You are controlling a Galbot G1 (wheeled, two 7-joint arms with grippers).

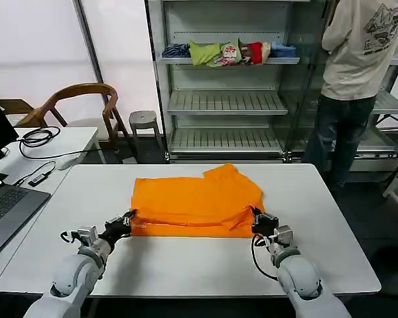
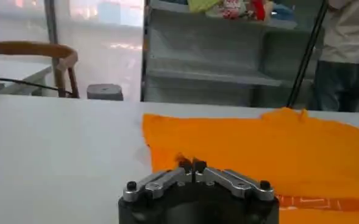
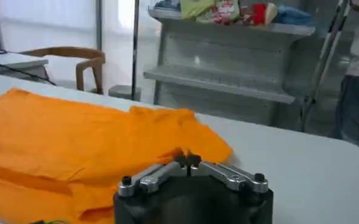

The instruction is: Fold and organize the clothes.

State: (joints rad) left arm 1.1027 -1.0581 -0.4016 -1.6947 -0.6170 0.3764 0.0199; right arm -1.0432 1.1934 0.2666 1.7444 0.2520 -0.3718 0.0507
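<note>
One orange T-shirt (image 1: pixel 196 202), partly folded, lies at the centre of the white table (image 1: pixel 331 218). It looks soft, light and limp, so is best held at the near hem corners. Two grippers: left gripper (image 1: pixel 127 222) pinched shut on the near-left corner, right gripper (image 1: pixel 258 220) pinched shut on the near-right corner.

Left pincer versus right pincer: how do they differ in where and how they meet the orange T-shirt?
The left pincer is at the orange T-shirt's near left corner; the right pincer is at its near right corner. In the wrist views, the left pincer meets a flat edge, while the right pincer meets bunched, folded fabric. Both are held above the white table, fingers closed on the shirt's near edge.
</note>
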